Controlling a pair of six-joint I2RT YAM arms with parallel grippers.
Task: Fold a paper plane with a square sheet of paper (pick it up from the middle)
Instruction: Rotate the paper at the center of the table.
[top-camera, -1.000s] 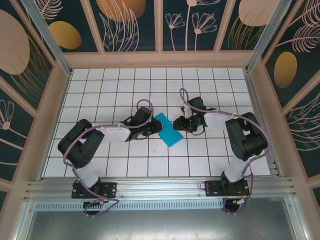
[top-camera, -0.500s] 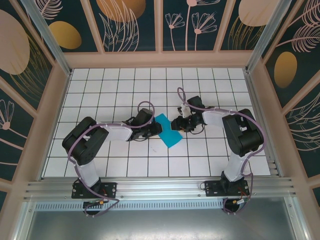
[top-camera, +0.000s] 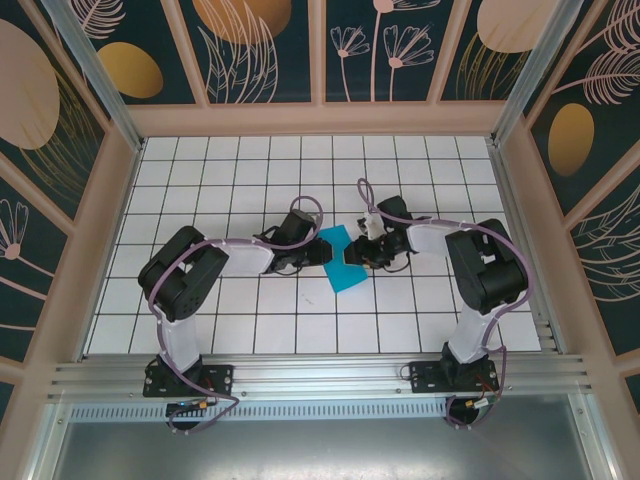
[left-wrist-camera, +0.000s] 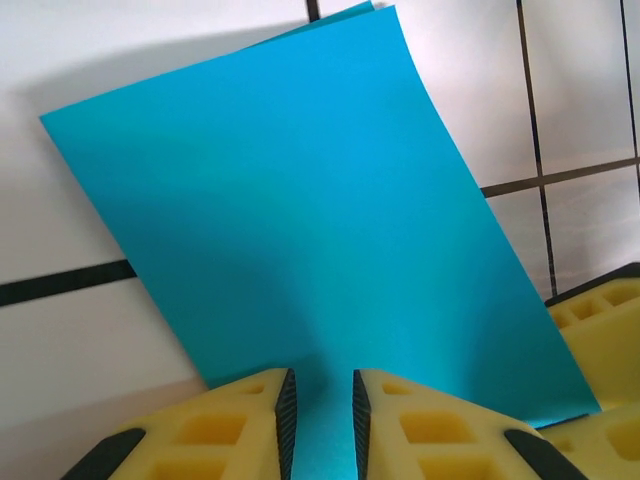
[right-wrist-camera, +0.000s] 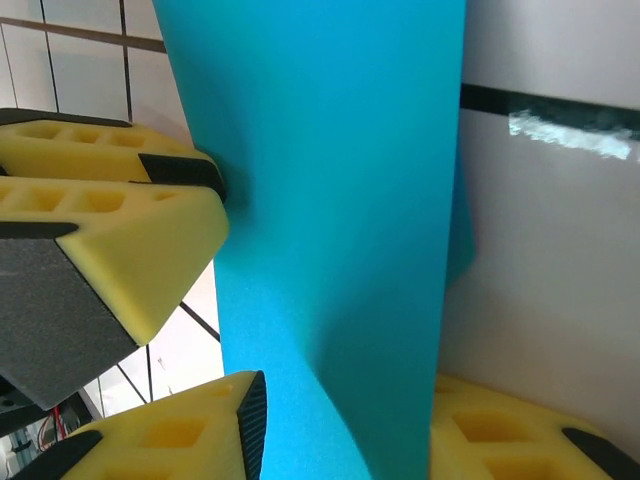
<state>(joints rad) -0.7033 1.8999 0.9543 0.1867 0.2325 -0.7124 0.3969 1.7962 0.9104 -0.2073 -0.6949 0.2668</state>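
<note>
Here left pincer (left-wrist-camera: 320, 390) is part open over the square sheet of paper (left-wrist-camera: 300, 220); right pincer (right-wrist-camera: 345, 410) straddles it, grip unclear.

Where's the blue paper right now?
In the top view, the square sheet of paper is central on the table, between the left claw and the right claw.

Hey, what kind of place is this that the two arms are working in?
Probably a purpose-built robot test cell, not a home: a white gridded tabletop, walls of teal botanical panels, and an aluminium mounting rail.
</note>
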